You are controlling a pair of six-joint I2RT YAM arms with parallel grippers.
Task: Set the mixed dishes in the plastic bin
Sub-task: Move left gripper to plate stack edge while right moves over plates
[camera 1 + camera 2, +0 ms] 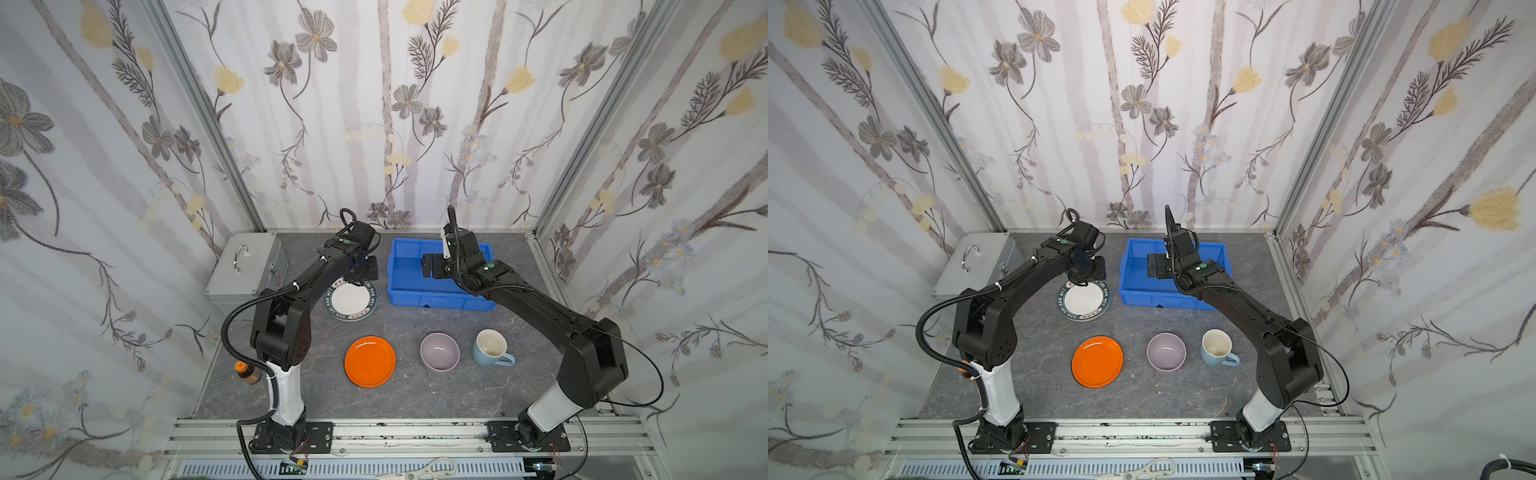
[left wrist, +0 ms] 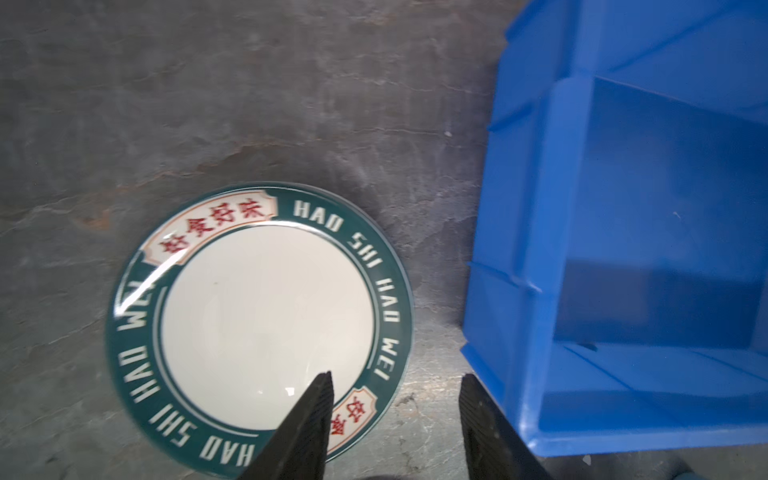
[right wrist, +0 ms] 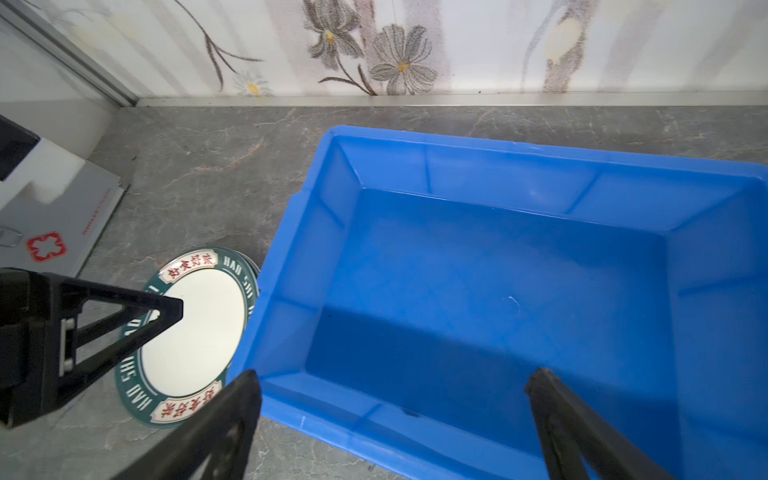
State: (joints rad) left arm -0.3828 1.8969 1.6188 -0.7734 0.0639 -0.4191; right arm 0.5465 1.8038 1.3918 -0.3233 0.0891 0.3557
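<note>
Looks like a lab robot cell: floral wallpaper panels (image 1: 374,104) in aluminium framing (image 1: 195,95), grey stone-look tabletop (image 1: 415,395), two arms (image 1: 590,361) bolted to a front rail (image 1: 415,432).

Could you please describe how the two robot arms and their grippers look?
Both arms are black with a white lower segment: left arm, right arm. Each carries a small green dot near the wrist and black cables. The left gripper and right gripper have black, tapered fingers.

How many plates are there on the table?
2. The green-rimmed plate lies just left of the blue bin; the orange plate sits nearer the front, left of the lilac bowl. Another might hide stacked underneath the green-rimmed one.
</note>
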